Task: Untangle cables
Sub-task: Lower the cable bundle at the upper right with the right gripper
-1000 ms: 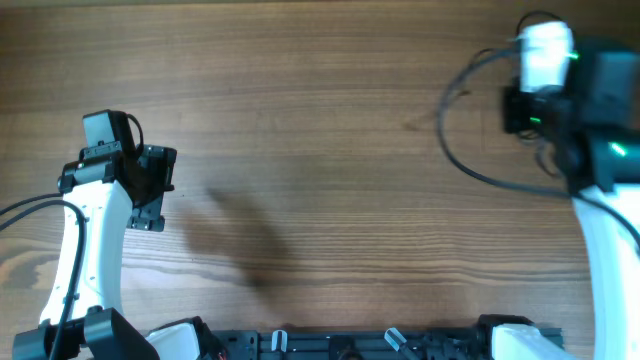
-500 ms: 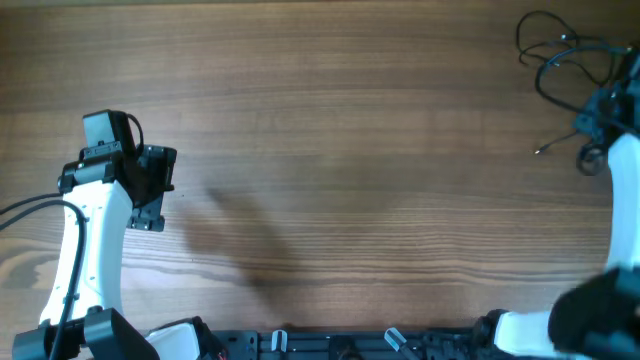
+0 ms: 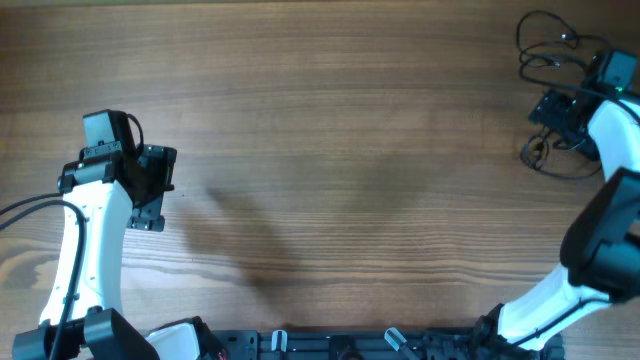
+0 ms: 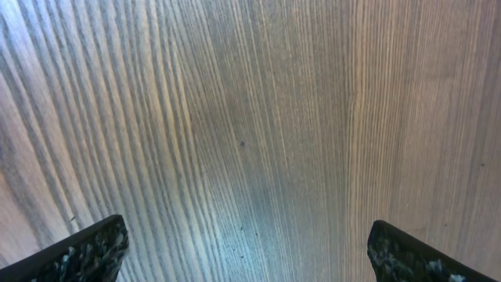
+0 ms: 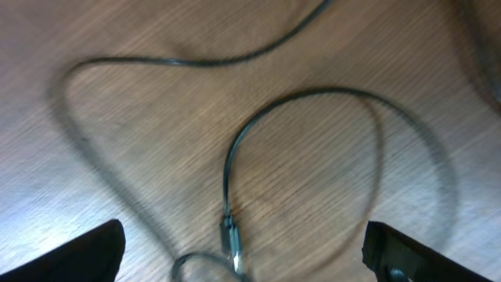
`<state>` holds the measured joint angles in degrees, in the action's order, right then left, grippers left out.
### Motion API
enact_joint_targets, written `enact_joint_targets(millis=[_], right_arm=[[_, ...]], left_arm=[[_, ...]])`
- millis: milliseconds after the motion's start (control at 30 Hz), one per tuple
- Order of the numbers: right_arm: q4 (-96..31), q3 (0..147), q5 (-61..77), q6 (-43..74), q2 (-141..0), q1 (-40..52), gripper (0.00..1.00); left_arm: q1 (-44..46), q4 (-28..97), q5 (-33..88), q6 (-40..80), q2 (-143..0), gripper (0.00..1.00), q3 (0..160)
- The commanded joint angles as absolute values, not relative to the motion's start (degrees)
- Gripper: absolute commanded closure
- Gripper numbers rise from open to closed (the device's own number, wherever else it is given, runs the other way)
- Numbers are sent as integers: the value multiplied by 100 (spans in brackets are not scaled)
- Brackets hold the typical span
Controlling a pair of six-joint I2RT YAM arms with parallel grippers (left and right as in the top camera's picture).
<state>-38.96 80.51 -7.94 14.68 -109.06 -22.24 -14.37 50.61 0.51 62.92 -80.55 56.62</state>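
The cables are thin black wires lying in loose loops at the table's far right corner, with another small loop just nearer. My right gripper hovers between these loops. In the right wrist view its jaws stand wide open over the wood. A cable loop curves below them and ends in a small metal plug between the fingertips, gripped by neither. My left gripper is at the far left, open over bare wood, with no cable near it.
The wooden table stretches between the two arms. A black rail with clips runs along the near edge. The left arm's own thick cable hangs at the left edge.
The right gripper has opened and let the cables go. They now lie in loops at the far right corner. The right arm has swung towards the right edge. The left arm has not moved.
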Motion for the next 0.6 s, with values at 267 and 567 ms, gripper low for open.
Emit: enact_joint_targets(millis=[267, 567], right_arm=[[-1817, 8517, 95, 987, -6132, -2248, 0], [-2093, 8447, -1463, 172, -9297, -2639, 96]], left_arm=[[-1463, 4847, 56, 6348, -7970, 0, 5658], [-1463, 4847, 54, 6348, -7970, 0, 5658]])
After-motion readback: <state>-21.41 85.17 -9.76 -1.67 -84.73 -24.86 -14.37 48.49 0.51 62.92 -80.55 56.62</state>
